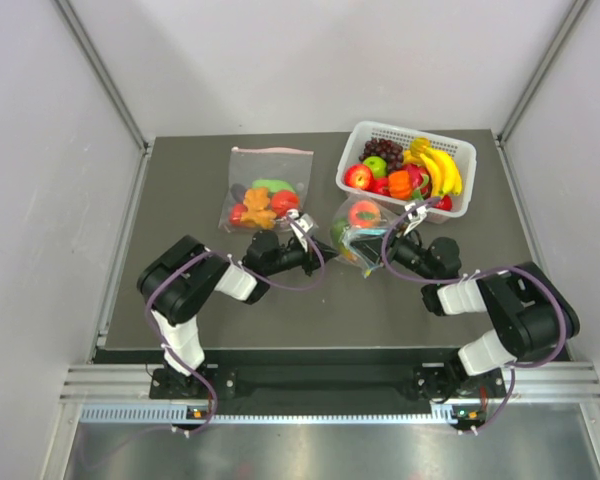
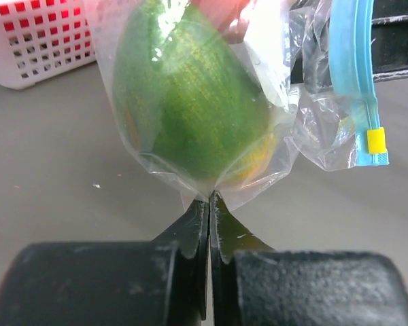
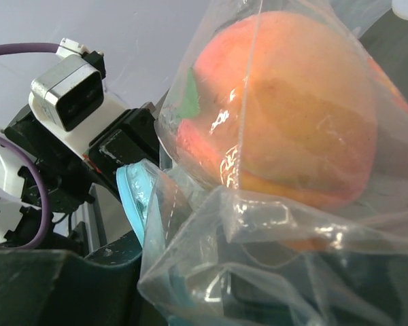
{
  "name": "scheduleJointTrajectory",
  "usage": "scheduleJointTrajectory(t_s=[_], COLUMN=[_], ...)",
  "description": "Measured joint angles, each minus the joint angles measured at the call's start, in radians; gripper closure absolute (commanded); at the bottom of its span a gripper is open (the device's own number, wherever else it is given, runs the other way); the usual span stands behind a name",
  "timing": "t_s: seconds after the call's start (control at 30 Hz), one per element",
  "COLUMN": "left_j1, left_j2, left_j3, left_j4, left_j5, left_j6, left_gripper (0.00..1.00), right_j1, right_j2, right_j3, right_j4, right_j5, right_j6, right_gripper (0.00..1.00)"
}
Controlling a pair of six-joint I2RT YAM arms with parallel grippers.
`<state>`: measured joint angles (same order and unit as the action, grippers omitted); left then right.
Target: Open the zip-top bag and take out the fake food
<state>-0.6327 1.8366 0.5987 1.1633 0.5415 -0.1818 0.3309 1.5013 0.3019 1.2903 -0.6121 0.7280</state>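
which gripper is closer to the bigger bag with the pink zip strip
Left. The left gripper is just off the bigger bag's near right corner, pinching the small bag. The right gripper is farther right, on the other side of that small bag.

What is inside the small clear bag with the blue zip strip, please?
Inside the zip-top bag: a green piece and a peach-red piece. Crumpled plastic hides the rest, so more pieces may be there.
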Motion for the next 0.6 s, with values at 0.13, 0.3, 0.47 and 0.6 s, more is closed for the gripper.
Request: scheduleJointTrajectory(t_s=[0.13,0.3,0.47,0.6], left_j1=[-0.001,-0.001,-0.002,-0.002], left_j2=[0.006,0.004,-0.026,-0.066], left_j3=[-0.001,-0.029,-0.053,-0.077], left_j4=[-0.004,-0.024,-0.099,-0.114], left_j5=[-0.006,-0.043,-0.113,-0.159], left_j6=[0.0,-0.002,-0.006,-0.005], left_gripper=[1.0,1.0,1.0,1.0], right_j1=[0.0,0.0,0.0,0.0], right_j2=[0.019,0.067,0.101,0.102], right_j3=[0.001,0.001,0.002,0.011], right_j4=[0.002,0.001,-0.005,-0.004], right_j5=[-0.01,-0.035,-0.037,-0.027], right_j6=[0.0,-0.01,-0.028,-0.052], right_gripper=[0.61,0.28,0.26,0.27])
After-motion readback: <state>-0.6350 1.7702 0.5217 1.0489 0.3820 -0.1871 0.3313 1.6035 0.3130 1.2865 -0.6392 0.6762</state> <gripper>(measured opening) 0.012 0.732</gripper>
